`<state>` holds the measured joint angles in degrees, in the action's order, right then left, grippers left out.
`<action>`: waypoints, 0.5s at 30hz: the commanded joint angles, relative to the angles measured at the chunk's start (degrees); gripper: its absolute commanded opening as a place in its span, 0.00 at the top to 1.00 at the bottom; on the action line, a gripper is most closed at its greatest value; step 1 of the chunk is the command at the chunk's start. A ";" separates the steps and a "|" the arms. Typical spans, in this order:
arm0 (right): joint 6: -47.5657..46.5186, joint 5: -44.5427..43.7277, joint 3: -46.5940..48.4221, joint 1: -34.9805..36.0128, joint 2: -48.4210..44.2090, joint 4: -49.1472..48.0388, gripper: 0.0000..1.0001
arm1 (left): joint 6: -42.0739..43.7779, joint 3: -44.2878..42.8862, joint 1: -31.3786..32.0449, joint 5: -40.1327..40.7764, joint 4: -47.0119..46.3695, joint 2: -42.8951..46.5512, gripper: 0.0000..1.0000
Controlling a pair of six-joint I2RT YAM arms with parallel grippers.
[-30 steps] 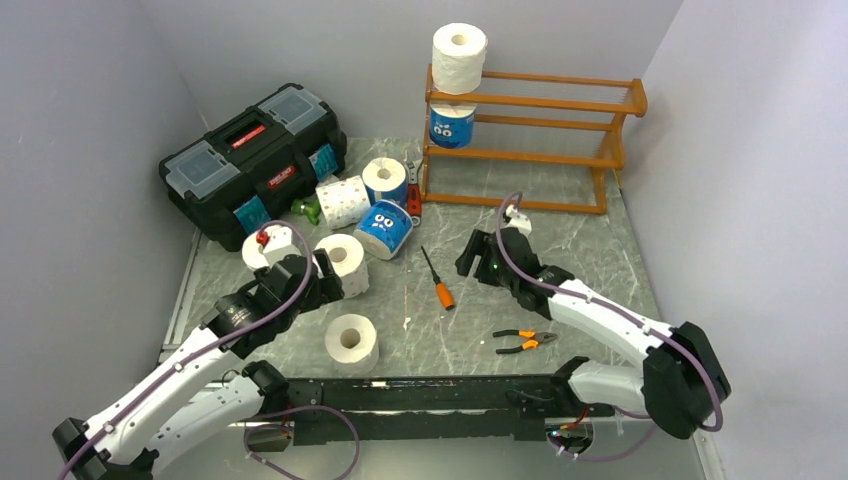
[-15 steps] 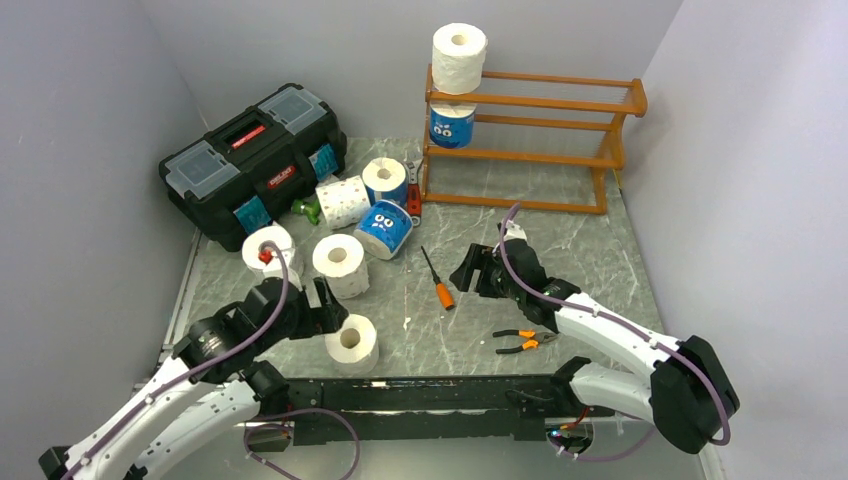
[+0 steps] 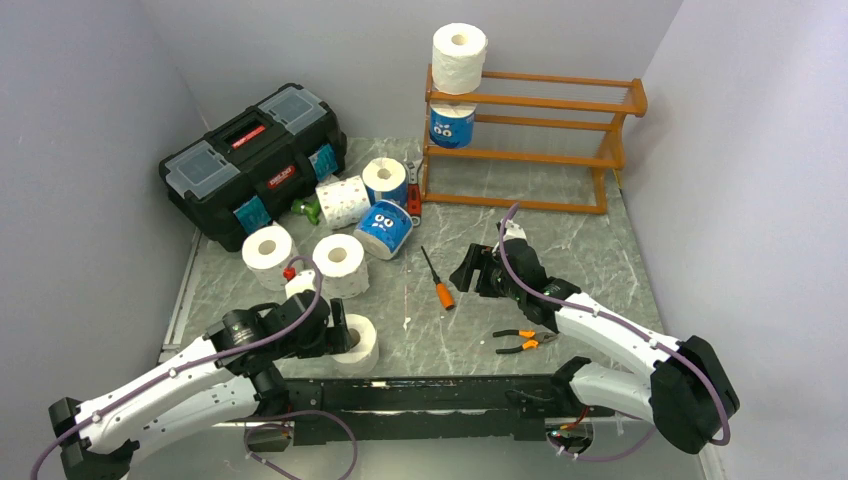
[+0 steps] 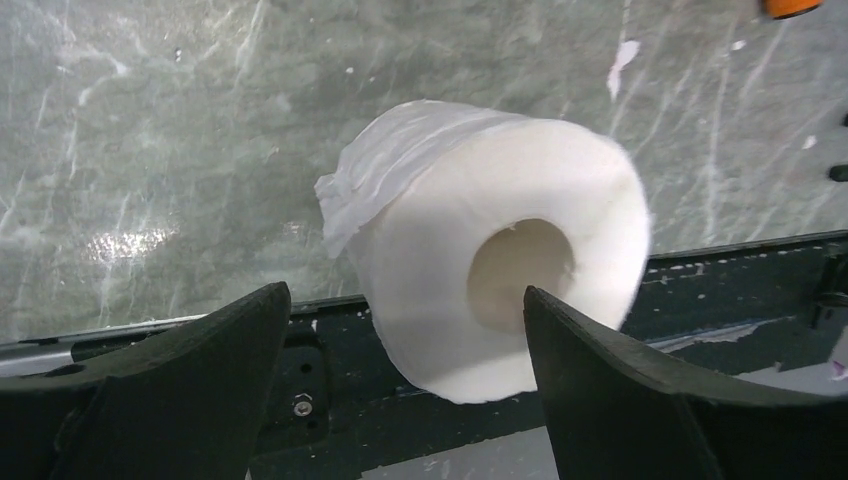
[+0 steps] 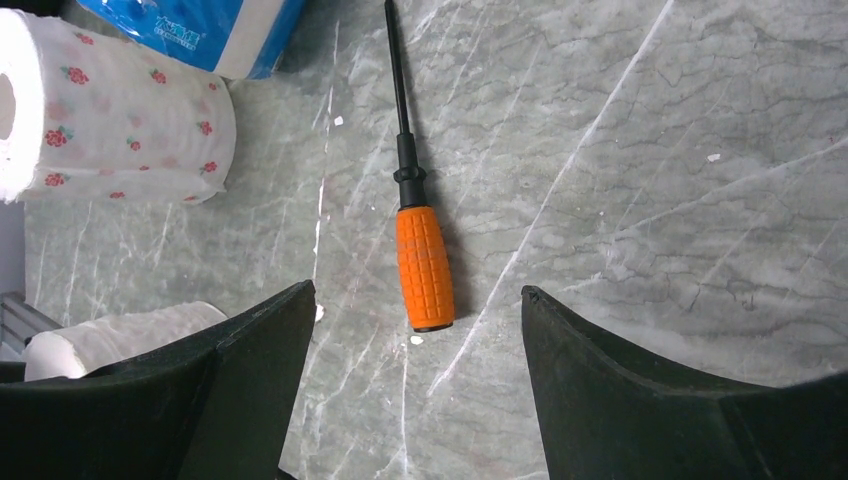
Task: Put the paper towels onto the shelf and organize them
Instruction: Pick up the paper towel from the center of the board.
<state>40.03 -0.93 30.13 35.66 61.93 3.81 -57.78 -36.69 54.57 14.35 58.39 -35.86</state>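
Paper towels (image 3: 340, 257) loose across grey marbled table (image 3: 560, 230) — pale walls (image 3: 300, 40) around.

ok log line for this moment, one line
left hand open at nearest white roll | right hand open by screwdriver | shelf: top roll, blue roll below, left end | six rolls on table

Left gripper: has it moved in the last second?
Yes. The left gripper drew back from the toolbox toward the near edge, now at the nearest white roll.
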 commanded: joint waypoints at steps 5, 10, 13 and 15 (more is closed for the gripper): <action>-0.04 0.64 0.46 0.07 -0.31 -2.57 0.23 | -4.04 2.36 0.76 2.11 -0.65 -0.36 0.12; -0.22 0.27 0.44 0.10 -0.68 -2.41 0.23 | -3.29 1.63 0.73 2.63 -2.45 -1.90 0.17; -0.19 0.15 0.33 0.11 -0.81 -2.17 0.23 | -3.00 1.90 0.72 2.00 -3.75 -3.74 0.31; -0.14 -0.08 0.14 0.08 -1.04 -1.96 0.23 | -2.83 2.15 0.72 1.45 -4.60 -4.84 0.37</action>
<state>40.05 -0.95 30.13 35.66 61.93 3.77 -60.77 -34.39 54.98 15.57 56.64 -38.85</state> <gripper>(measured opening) 0.769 0.684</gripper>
